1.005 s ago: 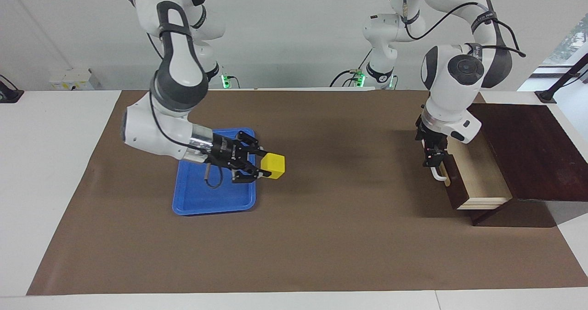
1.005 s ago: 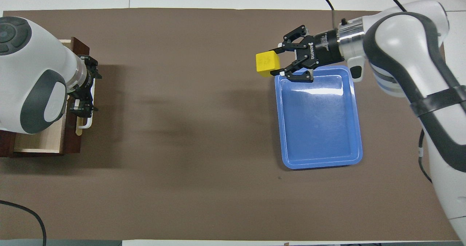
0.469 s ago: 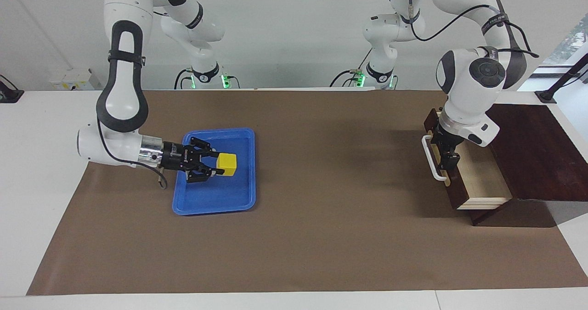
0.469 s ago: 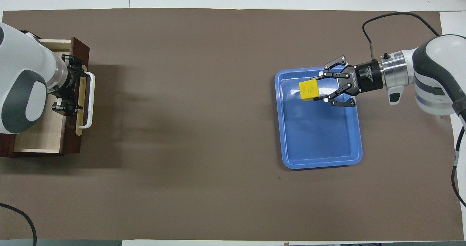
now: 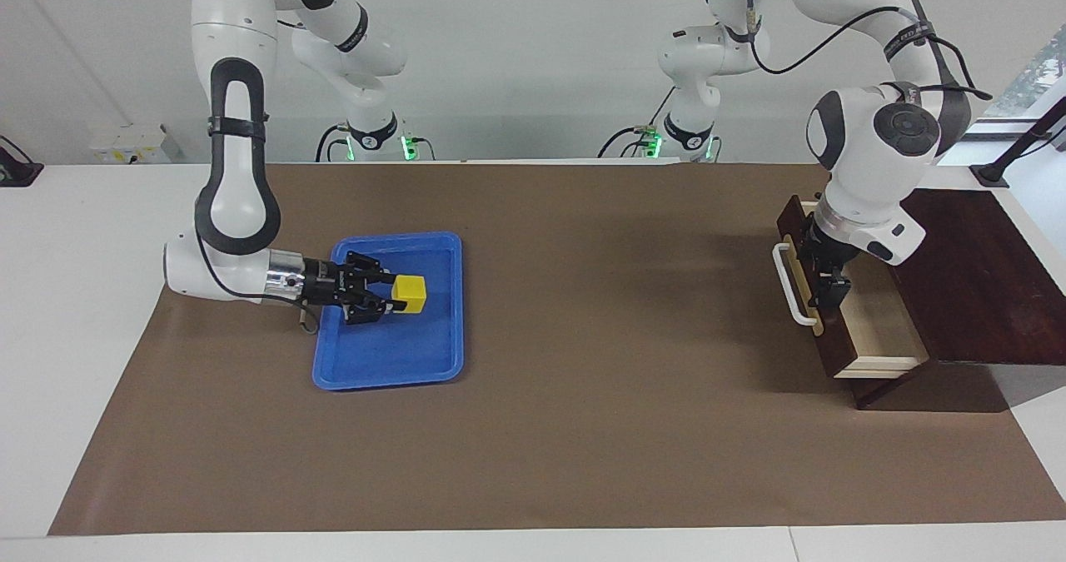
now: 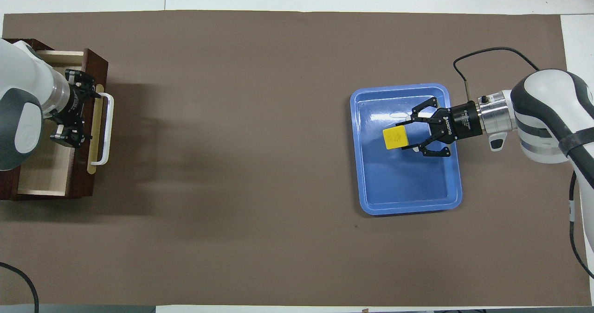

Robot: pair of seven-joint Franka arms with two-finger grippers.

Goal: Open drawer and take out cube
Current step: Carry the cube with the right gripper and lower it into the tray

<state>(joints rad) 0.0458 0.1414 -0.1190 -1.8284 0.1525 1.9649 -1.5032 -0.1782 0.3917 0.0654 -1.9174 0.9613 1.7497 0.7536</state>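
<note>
The yellow cube [image 5: 410,293] [image 6: 395,138] hangs low over the blue tray [image 5: 391,362] [image 6: 408,188], and my right gripper [image 5: 398,295] [image 6: 403,136] is shut on it from the side. I cannot tell whether the cube touches the tray floor. At the left arm's end of the table the drawer [image 5: 883,329] [image 6: 41,174] stands pulled out of the dark wooden box [image 5: 966,271], its pale inside showing. My left gripper [image 5: 826,275] [image 6: 82,110] is open at the drawer, against the outside of its front panel and beside the white handle [image 5: 791,283] [image 6: 107,127].
A brown mat [image 5: 625,420] covers the table between the tray and the drawer. A black cable [image 6: 492,53] loops off the right wrist above the mat.
My right gripper carried the cube from past the tray's edge to over the tray and lowered it. My left gripper moved off the handle to the drawer's front panel, which sits slightly closer to the box.
</note>
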